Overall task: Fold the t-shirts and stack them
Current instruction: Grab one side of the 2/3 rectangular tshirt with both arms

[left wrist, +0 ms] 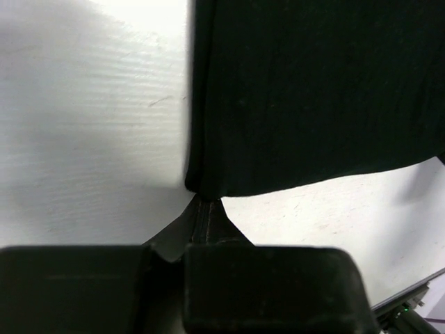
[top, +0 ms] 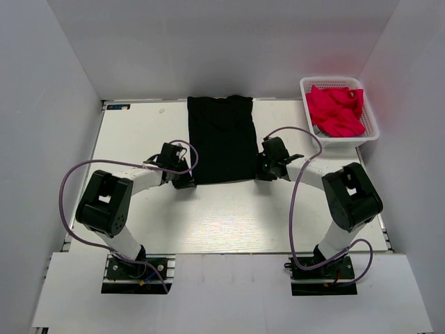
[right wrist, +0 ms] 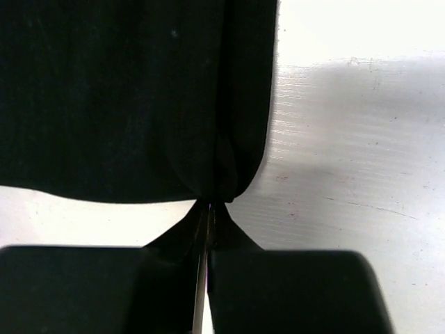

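— Black t-shirt (top: 221,139), where is it lying?
— Flat on the table (top: 139,132), at the far middle, folded narrow. My left gripper (left wrist: 206,203) is pinching its near left corner, my right gripper (right wrist: 211,206) its near right corner. Red t-shirts (top: 335,110) are in the white basket (top: 348,141), far right.

Bare table (top: 139,132) opens left of the black t-shirt (top: 221,139) and along the near strip. Far right, the white basket (top: 331,80) of red t-shirts (top: 337,111) blocks that corner; walls (top: 42,104) hem three sides.
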Available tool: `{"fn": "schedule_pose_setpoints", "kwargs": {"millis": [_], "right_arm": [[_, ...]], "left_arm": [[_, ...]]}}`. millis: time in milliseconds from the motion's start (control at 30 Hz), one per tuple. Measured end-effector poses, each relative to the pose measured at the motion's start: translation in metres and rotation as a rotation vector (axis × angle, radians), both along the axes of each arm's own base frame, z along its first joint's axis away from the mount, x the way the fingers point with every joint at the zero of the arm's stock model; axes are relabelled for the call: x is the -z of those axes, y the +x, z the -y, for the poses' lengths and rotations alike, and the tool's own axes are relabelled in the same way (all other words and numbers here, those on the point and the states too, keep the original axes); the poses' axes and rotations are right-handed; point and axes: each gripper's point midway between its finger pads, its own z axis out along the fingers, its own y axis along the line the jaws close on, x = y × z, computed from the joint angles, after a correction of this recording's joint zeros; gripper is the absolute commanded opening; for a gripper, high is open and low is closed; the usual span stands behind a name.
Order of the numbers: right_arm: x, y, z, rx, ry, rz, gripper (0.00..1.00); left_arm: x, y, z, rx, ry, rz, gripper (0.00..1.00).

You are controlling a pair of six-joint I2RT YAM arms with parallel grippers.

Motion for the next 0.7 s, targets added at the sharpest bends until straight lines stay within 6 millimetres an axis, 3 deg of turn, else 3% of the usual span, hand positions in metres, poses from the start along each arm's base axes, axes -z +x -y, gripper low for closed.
{"fn": "schedule_pose_setpoints", "kwargs": {"millis": [167,367,567,700], "right_arm": [[-0.004,-0.015,0.006,-0.012,0.005,0.005,0.0],[-0.043,-0.067,0.013,-0.077,0.071,0.031,0.0],[-0.059,-0.127,0.02,-0.162,0.108,-0.039,0.0],[-0.085,-0.157,0.027,-0.188,0.142,-0.047,0.0]], "left_arm": [[-0.008,-0.013,-0.004,0.005,0.007,0.004,0.0],[-0.044,-0.057,0.004,0.075,-0.059,0.035,0.0],[-0.091,-0.108,0.007,0.144,-0.14,0.064,0.0],[-0.113,-0.14,0.007,0.175,-0.204,0.052,0.0]]}}
